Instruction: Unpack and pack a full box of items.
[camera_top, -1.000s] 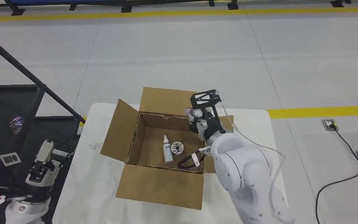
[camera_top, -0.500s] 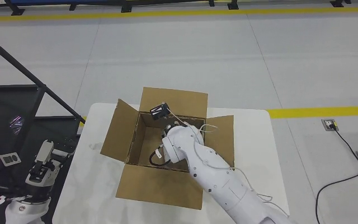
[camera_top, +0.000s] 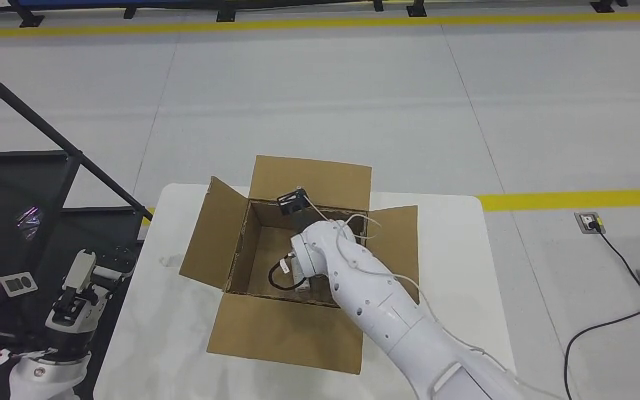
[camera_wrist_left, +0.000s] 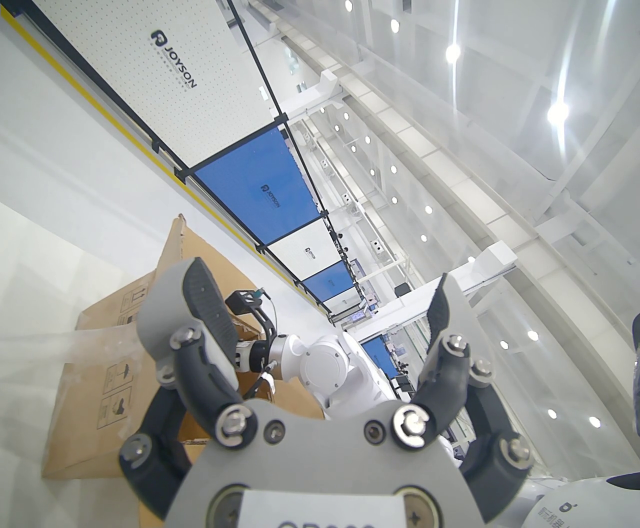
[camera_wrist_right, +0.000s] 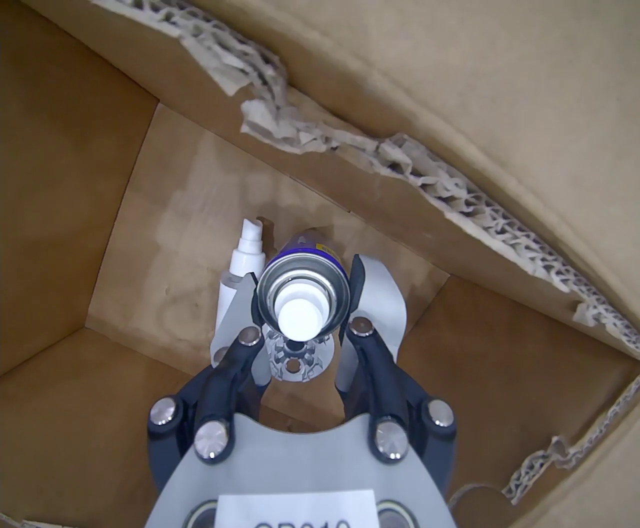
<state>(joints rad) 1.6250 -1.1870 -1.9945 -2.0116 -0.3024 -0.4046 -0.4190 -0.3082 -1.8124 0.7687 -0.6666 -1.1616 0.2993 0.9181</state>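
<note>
The right tool (camera_wrist_right: 305, 292) is closed on an aerosol can (camera_wrist_right: 301, 300), one finger set against each side near the rim; the can is held inside the cardboard box (camera_wrist_right: 100, 165), though whether its base is touching the floor cannot be told; a second ago this tool was held over the box's right rear edge, and it has since been swung in and lowered, so that the right arm (camera_top: 340, 270) is now bent down into the opening; packing is therefore judged to be in hand, with the can close to being set down; the can's long axis is kept roughly upright, the white nozzle turned toward the wrist and the base toward the box floor; just beside it a white spray bottle (camera_wrist_right: 245, 260) is laid flat on that floor, and a round white part (camera_wrist_right: 300, 360) is seen beneath the tool; the left tool (camera_wrist_left: 320, 290) is spread open and empty, pointed at the ceiling, well apart from the box on the worktop (camera_top: 170, 300).
</note>
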